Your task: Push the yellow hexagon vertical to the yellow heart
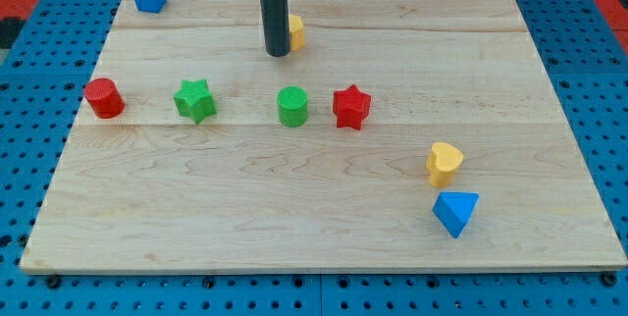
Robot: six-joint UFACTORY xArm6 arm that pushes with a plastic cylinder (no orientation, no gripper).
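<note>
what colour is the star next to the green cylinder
Red: the red star sits just right of the green cylinder, camera view.

Open board right of yellow hexagon [294,31], seemingly.

No readable text, no labels, no brands, no numbers, no signs anywhere

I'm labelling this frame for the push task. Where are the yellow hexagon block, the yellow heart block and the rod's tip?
yellow hexagon block [294,31], camera view, on its visible right side beside the rod.
yellow heart block [444,162], camera view, on its top face.
my tip [278,54], camera view, at the rod's very end.
</note>
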